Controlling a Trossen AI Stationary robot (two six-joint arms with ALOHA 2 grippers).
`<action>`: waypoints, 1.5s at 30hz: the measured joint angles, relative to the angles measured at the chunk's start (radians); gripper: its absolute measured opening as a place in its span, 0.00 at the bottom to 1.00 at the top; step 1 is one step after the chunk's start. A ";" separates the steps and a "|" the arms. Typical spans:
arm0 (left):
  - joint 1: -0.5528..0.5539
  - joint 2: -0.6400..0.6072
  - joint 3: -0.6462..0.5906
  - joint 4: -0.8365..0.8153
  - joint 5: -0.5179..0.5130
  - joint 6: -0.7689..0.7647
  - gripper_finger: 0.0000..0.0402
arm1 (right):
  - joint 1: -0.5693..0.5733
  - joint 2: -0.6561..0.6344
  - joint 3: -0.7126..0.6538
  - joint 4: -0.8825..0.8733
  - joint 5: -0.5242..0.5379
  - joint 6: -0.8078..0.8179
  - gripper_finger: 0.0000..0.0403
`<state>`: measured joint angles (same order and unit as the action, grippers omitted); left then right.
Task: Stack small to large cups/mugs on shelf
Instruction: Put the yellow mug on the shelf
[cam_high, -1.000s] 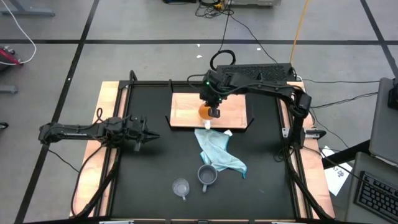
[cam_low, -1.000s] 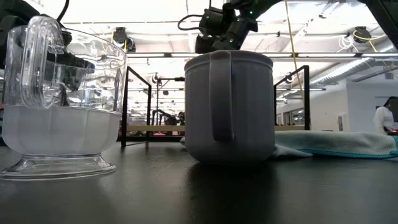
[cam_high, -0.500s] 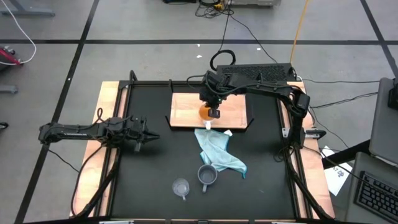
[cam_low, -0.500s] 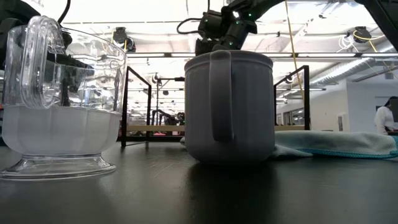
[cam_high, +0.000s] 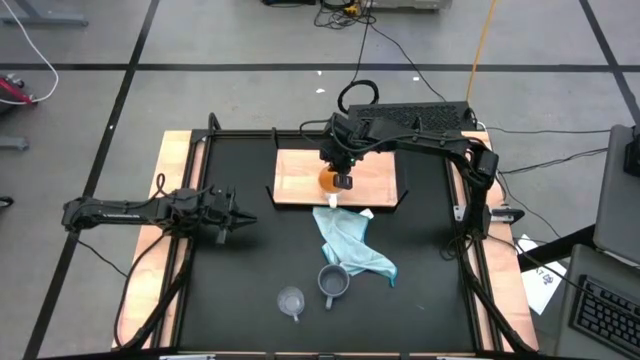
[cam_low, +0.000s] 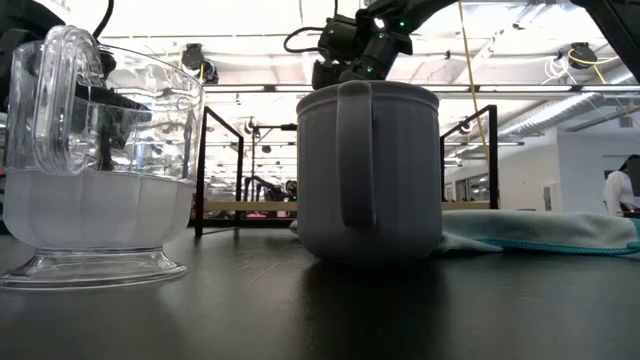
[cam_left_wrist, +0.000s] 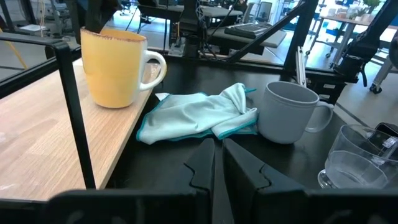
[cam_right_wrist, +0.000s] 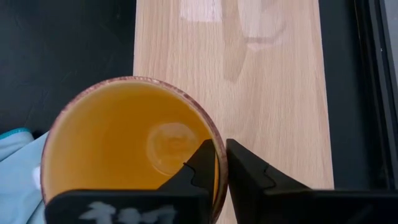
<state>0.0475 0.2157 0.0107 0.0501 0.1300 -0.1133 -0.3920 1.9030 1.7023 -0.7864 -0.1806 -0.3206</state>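
Observation:
The orange mug (cam_high: 327, 179) with a white handle (cam_left_wrist: 155, 65) stands upright on the light-brown wooden shelf (cam_high: 375, 180). My right gripper (cam_high: 343, 181) is above it, shut on its rim. The grey-blue mug (cam_high: 333, 282) and the clear glass cup (cam_high: 291, 300) stand on the black table near its near edge. My left gripper (cam_high: 243, 222) is shut and empty over the left part of the table, pointing toward the mugs. My right gripper holds the orange mug by its rim (cam_right_wrist: 217, 148), one finger (cam_right_wrist: 202, 163) inside the mug and one (cam_right_wrist: 245, 167) outside. The fingers come from above, pointing down. The mug is upright, its base (cam_left_wrist: 115, 102) on the shelf.
A light blue cloth (cam_high: 350, 245) lies crumpled between the shelf and the grey-blue mug. Black metal brackets (cam_left_wrist: 71, 112) stand at the shelf's ends. Bare board (cam_right_wrist: 273, 93) lies beside the orange mug.

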 joint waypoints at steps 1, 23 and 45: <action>0.000 0.000 0.000 -0.003 0.000 0.000 0.08 | 0.000 0.000 0.000 0.000 0.000 0.001 0.06; 0.000 0.000 0.000 -0.019 0.000 0.003 0.08 | -0.008 0.005 0.000 0.013 -0.002 0.020 0.11; 0.000 0.000 0.000 -0.020 0.000 0.000 0.08 | -0.030 0.005 0.000 0.024 -0.002 0.024 0.20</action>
<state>0.0472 0.2157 0.0105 0.0303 0.1303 -0.1135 -0.4224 1.9076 1.7023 -0.7624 -0.1825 -0.2966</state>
